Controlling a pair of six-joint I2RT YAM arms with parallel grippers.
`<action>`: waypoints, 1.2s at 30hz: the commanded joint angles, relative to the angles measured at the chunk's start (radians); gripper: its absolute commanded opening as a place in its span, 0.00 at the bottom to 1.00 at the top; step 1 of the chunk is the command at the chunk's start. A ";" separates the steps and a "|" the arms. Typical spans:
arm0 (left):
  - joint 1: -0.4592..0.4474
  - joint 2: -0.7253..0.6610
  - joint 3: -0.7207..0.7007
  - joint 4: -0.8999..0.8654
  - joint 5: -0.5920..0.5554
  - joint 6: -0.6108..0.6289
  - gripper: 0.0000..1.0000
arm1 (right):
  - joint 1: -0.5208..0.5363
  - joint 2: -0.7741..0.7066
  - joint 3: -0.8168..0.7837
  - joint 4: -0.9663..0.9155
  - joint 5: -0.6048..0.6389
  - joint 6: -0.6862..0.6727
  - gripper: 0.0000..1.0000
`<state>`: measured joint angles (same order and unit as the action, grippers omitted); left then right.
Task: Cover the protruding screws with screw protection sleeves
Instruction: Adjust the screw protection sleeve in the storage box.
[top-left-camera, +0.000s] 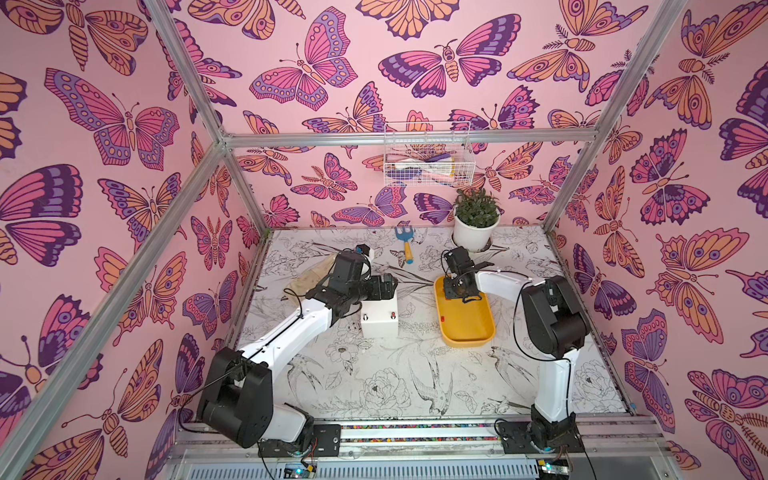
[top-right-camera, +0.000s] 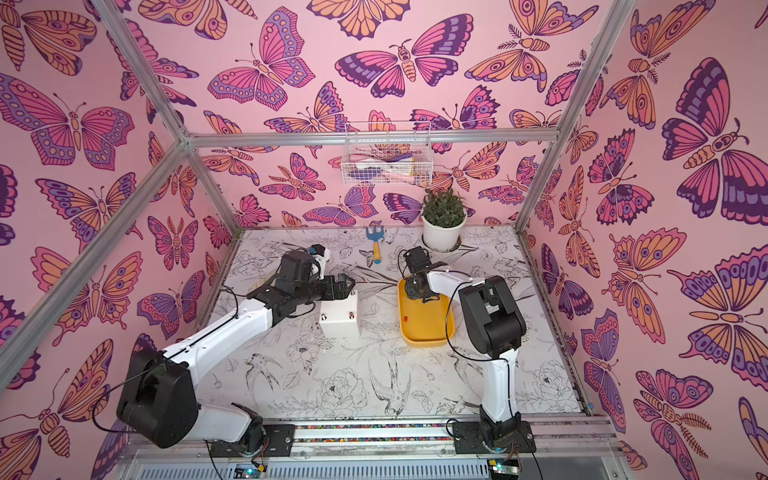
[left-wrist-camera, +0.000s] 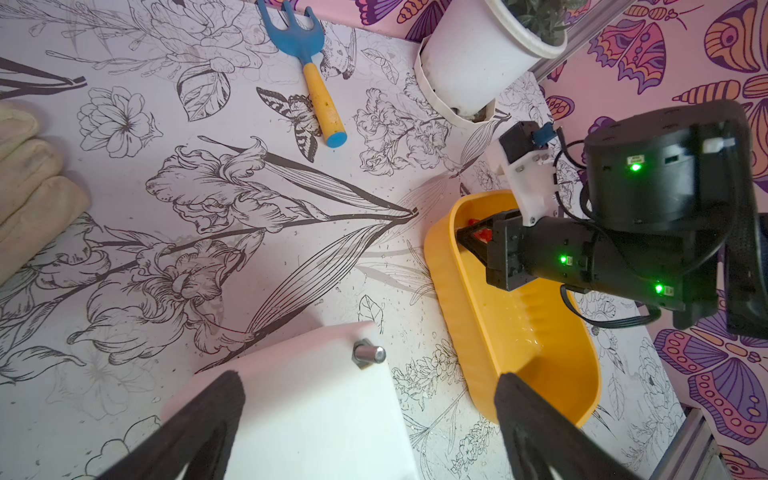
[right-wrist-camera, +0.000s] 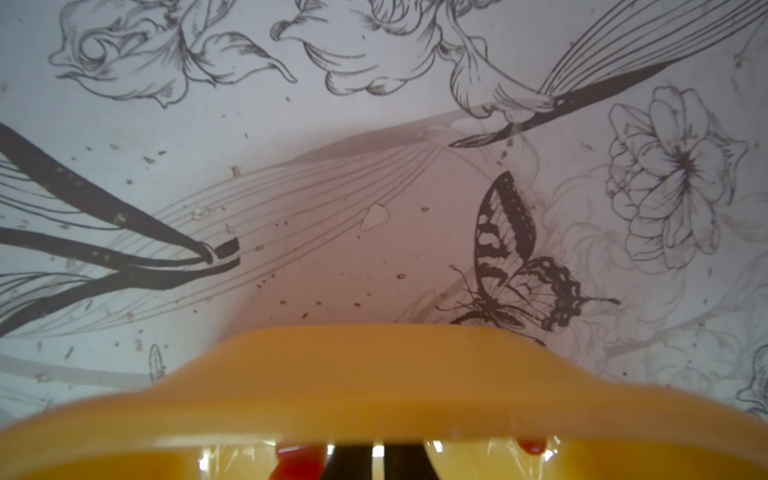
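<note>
— Reaching down into the far end of the yellow tray (top-left-camera: 469, 332), the right pincer (left-wrist-camera: 464, 237) is clenched, its tips nearly meeting just above the tray floor in the right wrist view.
— Has it caught one of the red sleeves (right-wrist-camera: 299, 462)?
— Cannot tell. Sleeves lie right beside the tips, one on either side, but none shows clearly between them. A lone sleeve (top-left-camera: 442, 319) sits apart by the tray's left wall, seen in both top views.
— And the left pincer (left-wrist-camera: 370, 384)?
— Released, jaws wide, poised over the white box (top-left-camera: 379, 326), which stands on the counter (top-left-camera: 374, 382) near the tray, to its left. Its fingers (left-wrist-camera: 199, 419) straddle a top corner of the box.
— The screws?
— One bare screw (left-wrist-camera: 369, 354) stands up from a nut at that corner, uncovered. Two more show along the box's near top edge from above, too small to judge.
— Background?
— A blue garden fork (top-left-camera: 405, 245) and a potted plant (top-left-camera: 476, 220) at the back of the counter.
</note>
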<state>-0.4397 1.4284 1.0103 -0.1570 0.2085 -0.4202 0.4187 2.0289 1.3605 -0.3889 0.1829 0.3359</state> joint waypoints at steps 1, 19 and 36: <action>-0.005 -0.023 -0.013 0.014 -0.008 0.002 0.97 | -0.009 -0.025 -0.004 -0.041 0.000 -0.001 0.09; -0.005 -0.093 -0.076 0.049 -0.006 -0.018 0.97 | -0.001 -0.202 -0.129 -0.102 -0.032 0.015 0.09; -0.005 -0.123 -0.110 0.055 -0.001 -0.029 0.97 | 0.015 -0.309 -0.252 -0.191 -0.102 0.073 0.10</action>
<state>-0.4397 1.3239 0.9192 -0.1196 0.2089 -0.4397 0.4278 1.7287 1.1156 -0.5415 0.1001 0.3855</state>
